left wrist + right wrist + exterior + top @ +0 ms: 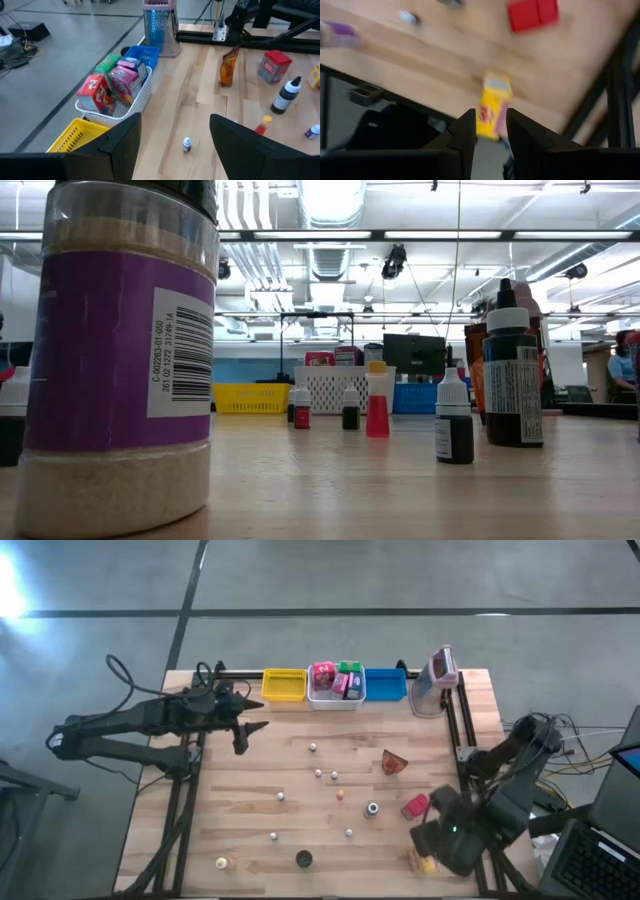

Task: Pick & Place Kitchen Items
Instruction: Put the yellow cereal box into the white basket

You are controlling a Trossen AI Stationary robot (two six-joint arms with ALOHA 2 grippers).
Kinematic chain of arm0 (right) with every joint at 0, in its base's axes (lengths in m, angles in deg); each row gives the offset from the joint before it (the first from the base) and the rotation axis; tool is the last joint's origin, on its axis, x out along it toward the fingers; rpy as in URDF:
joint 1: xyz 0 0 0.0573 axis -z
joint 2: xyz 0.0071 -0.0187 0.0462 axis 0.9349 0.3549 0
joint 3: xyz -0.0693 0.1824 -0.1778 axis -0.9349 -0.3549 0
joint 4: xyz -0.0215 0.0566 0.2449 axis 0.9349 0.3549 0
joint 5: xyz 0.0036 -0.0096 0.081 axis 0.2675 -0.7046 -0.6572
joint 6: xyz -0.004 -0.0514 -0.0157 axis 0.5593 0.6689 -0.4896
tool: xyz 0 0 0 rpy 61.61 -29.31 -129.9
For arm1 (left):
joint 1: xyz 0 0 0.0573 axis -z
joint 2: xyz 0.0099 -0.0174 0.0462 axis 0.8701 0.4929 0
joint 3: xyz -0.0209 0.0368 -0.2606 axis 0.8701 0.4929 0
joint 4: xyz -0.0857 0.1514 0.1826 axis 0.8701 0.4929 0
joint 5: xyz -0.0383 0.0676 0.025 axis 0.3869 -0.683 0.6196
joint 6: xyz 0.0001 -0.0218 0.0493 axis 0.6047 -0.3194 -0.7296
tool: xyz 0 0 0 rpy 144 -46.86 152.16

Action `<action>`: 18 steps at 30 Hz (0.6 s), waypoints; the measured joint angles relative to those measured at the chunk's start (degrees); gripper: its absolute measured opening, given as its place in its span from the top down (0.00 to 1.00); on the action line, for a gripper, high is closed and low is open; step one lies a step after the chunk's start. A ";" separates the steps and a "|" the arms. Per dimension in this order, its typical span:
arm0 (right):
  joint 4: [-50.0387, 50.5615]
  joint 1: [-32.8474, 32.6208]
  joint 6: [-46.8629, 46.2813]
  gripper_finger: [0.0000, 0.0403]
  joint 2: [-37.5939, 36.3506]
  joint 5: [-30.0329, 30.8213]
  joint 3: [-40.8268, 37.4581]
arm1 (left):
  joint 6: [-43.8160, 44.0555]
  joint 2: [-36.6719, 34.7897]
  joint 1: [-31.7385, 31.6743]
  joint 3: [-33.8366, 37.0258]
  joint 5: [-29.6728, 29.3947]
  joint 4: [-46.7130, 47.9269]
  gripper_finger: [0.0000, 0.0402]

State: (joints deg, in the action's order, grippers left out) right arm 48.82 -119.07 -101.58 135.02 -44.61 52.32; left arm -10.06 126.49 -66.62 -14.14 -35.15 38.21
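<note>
At the bench's (250, 810) near right corner, a yellow packet (492, 105) is seen just ahead of the right end effector (489, 127), whose fingers are narrowly parted and grip nothing. The left end effector (175, 135), fingers spread, is held near the far-edge bins (335, 687).

Pink, red, green packets (337, 680) stood packed in white bin (336, 700); yellow packet (492, 105) lay at tabletop (300, 790) edge; red packet (416, 806), brown pouch (395, 762), small bottles (320, 774) scattered mid-tabletop.
</note>
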 joint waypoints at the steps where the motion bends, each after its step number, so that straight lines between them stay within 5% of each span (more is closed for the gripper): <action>1: -0.02 -0.77 -1.99 0.73 0.87 -1.71 0.00 | -0.02 0.07 0.00 0.00 0.00 -0.08 0.40; 5: -0.94 -3.39 -9.60 0.70 3.66 -7.00 0.60 | -0.48 0.85 -0.01 0.02 0.00 -0.67 0.40; 18: 0.01 -5.91 -13.17 0.55 19.68 -6.03 13.10 | -2.36 4.18 -0.11 0.09 -1.11 -4.16 0.40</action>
State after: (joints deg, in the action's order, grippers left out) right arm 48.83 -124.98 -114.75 154.71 -50.64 65.42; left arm -12.42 130.66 -66.73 -14.05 -36.27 34.05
